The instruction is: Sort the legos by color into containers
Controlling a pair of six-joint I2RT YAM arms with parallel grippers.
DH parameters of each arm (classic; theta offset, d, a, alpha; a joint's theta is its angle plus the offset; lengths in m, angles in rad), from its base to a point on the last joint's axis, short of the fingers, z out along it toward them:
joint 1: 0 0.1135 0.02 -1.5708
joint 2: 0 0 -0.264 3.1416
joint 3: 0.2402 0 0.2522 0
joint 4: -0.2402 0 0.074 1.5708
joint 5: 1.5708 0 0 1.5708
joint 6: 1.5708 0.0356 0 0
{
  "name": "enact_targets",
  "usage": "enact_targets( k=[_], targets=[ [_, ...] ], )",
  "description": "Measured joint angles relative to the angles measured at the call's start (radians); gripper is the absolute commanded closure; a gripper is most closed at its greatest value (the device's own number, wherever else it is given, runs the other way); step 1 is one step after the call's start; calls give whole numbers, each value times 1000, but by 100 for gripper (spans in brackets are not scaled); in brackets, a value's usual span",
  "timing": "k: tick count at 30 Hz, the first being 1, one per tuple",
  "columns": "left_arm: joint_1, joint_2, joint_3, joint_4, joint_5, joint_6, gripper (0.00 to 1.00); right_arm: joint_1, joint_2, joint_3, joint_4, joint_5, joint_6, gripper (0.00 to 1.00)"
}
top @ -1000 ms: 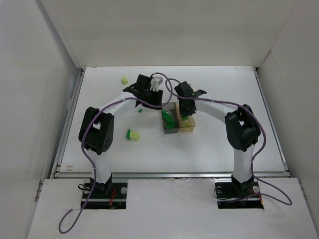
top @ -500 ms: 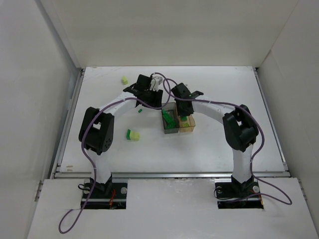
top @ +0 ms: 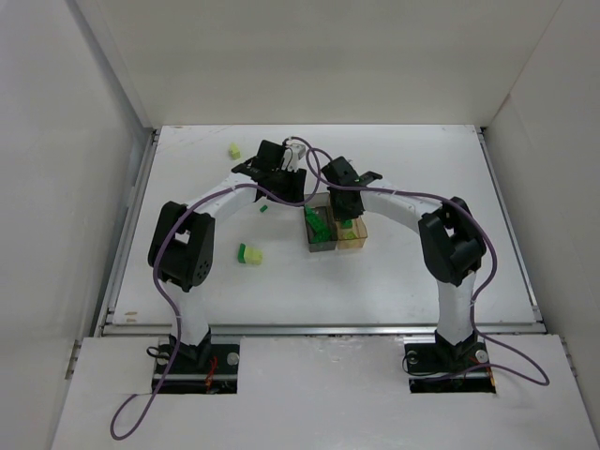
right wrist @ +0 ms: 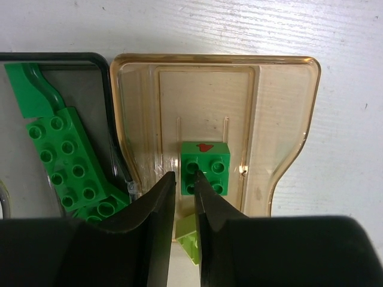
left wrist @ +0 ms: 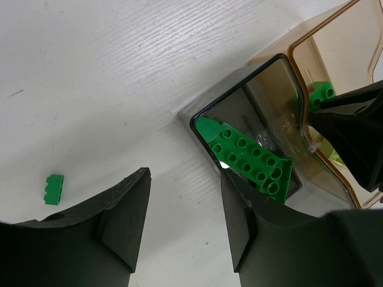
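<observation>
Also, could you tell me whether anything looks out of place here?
Yes: a dark green square brick lies in the amber container with a pale yellow-green piece, while other dark green bricks sit in the grey container.

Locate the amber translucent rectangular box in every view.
Top external: amber translucent rectangular box, table centre, right one of the pair.
Left wrist: upper right corner, cut off by the edge.
Right wrist: centre, filling much of the picture.
Shared landmark: smoky grey translucent box adjoining its side.
</observation>
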Motion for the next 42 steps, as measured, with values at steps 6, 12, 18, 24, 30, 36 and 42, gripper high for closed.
enact_targets(
  k=[6,12,18,24,30,36,42],
  targets=[
    [0,0,0,0,-3,0,53,0,2,1,-1,-2,-5,71],
    [0,0,0,0,-5,0,54,0,3,1,-3,6,-4,71],
    [0,0,0,0,-5,0,54,0,3,1,-11,19,-4,71],
    [-1,0,0,0,-5,1,54,0,-2,0,-27,28,-4,72],
    [-1,0,0,0,-5,2,54,0,-2,0,-35,32,-4,72],
    [-1,0,0,0,-5,2,54,0,-2,0,-38,32,-4,72],
    [-1,0,0,0,-5,2,54,0,-2,-4,-35,27,-2,74]
  ],
)
